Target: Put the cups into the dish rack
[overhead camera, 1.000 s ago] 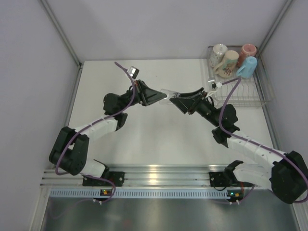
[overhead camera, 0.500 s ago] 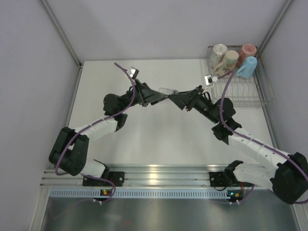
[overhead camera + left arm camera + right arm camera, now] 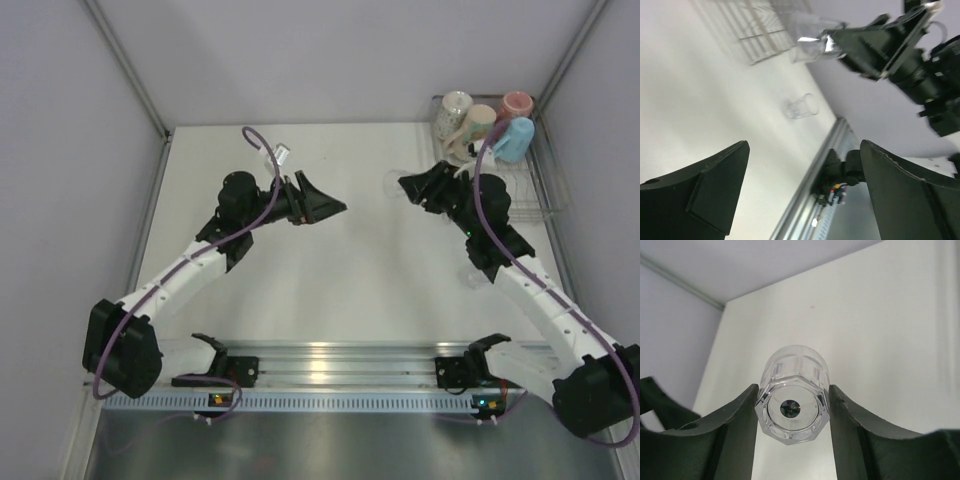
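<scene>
Four mugs sit at the back of the dish rack [image 3: 520,195]: white patterned [image 3: 453,105], cream [image 3: 478,122], pinkish-red [image 3: 516,102] and light blue [image 3: 514,139]. My right gripper [image 3: 402,183] is shut on a clear glass cup [image 3: 792,400], held off the table just left of the rack; the pads press both its sides, base toward the wrist camera. In the left wrist view the same glass [image 3: 810,35] shows near the rack's wires [image 3: 760,27]. My left gripper [image 3: 335,209] stands open and empty at mid-table, fingertips [image 3: 740,150] wide apart.
A second clear glass [image 3: 801,106] stands upright on the white table, near the right arm's forearm. Grey walls close in the table on left, back and right. A metal rail [image 3: 320,352] runs along the near edge.
The left gripper opened, let go of the clear glass and drew back to the left. The right gripper, holding the glass, carried it rightward toward the rack.
</scene>
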Available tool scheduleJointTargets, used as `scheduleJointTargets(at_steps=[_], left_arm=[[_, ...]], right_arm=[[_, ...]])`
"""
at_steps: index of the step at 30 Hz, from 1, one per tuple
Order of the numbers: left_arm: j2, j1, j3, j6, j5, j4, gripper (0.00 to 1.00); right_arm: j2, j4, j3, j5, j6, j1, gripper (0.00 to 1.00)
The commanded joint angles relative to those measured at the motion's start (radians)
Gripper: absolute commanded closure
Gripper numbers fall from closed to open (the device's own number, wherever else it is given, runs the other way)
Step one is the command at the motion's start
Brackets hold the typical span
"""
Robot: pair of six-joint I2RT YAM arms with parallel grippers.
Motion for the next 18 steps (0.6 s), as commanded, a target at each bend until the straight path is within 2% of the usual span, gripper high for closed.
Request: scheduleJointTargets(at_steps=[1, 4, 6, 11, 18], left_arm=[[-0.041, -0.001, 0.047, 0.278, -0.159, -0.321, 0.02], [-0.053, -0.001, 0.032, 0.343, -0.215, -0.398, 0.02], [-0.060, -0.001, 0.013, 0.359, -0.250, -0.404, 0.02], [-0.047, -0.001, -0.002, 0.390, -0.264, -0.404, 0.02], [-0.053, -0.001, -0.001, 0.390, -0.203, -0.404, 0.02]], right_arm=[[-0.006, -0.223, 0.133, 0.132, -0.118, -0.102, 1.00], [0.071, -0.337, 0.224, 0.240, -0.203, -0.192, 1.00], [0.102, -0.391, 0.264, 0.244, -0.225, -0.266, 1.00], [0.189, -0.383, 0.317, 0.263, -0.231, -0.448, 1.00], [0.410, -0.385, 0.460, 0.283, -0.234, -0.558, 1.00]])
